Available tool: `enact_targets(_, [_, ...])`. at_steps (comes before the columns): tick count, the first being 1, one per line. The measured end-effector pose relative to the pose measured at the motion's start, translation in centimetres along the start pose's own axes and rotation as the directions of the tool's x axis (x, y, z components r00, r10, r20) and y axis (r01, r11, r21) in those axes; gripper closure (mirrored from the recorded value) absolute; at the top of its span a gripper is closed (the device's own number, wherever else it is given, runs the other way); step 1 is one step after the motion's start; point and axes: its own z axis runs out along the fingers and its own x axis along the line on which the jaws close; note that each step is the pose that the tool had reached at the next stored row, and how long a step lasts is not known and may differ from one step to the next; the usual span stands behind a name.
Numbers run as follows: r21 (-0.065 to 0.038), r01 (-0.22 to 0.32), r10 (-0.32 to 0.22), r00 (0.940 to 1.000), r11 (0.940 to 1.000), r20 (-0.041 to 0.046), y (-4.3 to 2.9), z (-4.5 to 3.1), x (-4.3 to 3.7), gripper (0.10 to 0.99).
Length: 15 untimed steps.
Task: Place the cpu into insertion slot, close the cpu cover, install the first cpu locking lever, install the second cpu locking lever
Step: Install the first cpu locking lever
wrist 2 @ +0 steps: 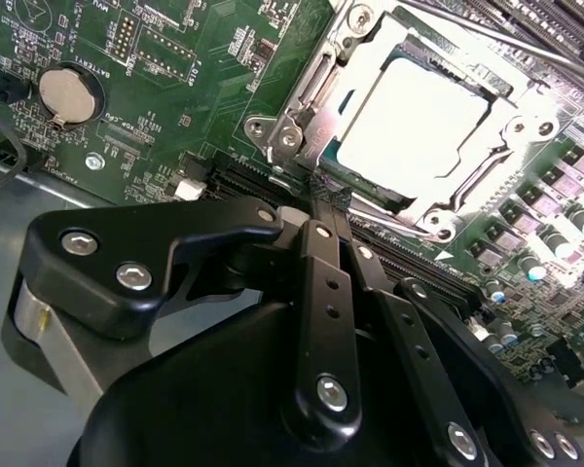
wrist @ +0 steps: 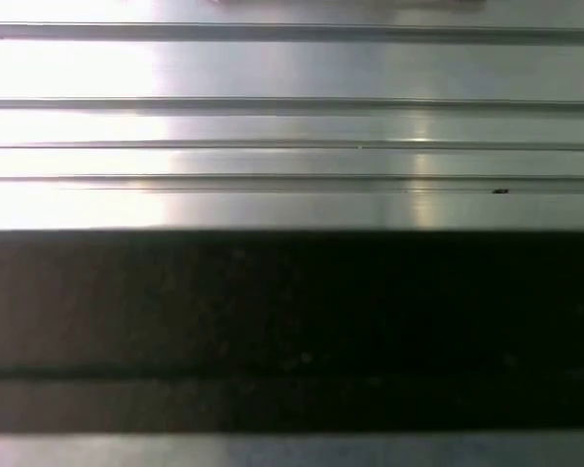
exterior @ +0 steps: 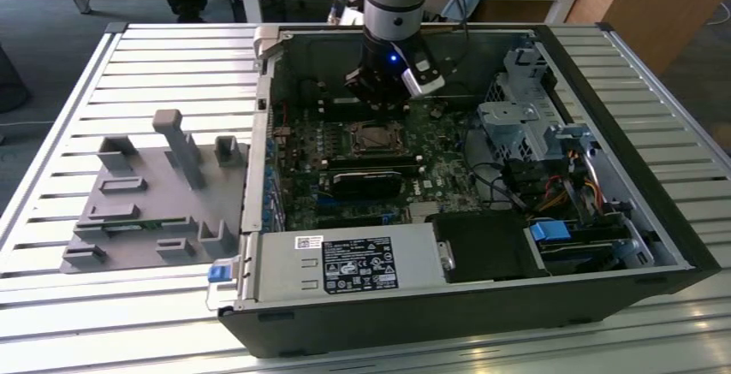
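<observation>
Chip [wrist 2: 414, 122]: lying seated in its socket [wrist 2: 365, 53], cover [wrist 2: 487, 165] resting over it. Gripper [wrist 2: 323, 199]: fingers closing together, holding nothing. Likely light, stiff, fragile; edges only.

The cpu [wrist 2: 414, 117] has a smooth pale metal top; its cover [wrist 2: 487, 170] is shiny silvery metal.

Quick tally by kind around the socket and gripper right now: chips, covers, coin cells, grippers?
cpu, seated in the slot: 1
cpu cover, lying around the chip: 1
coin cell: 1
gripper, fingers together beside the socket: 1
Total: 4
</observation>
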Motion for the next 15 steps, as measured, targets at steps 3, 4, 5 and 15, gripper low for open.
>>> enact_targets(3, [0.003,0.000,0.000,1.0000,1.0000,0.0000,0.03,0.11,-0.01,0.980])
enact_targets(4, [0.004,0.000,0.000,1.0000,1.0000,0.0000,0.03,0.11,-0.01,0.980])
enact_targets(5, [0.004,0.000,0.000,1.0000,1.0000,0.0000,0.03,0.11,-0.01,0.980])
enact_targets(15, [0.005,0.000,0.000,1.0000,1.0000,0.0005,0.06,0.00,-0.02,0.980])
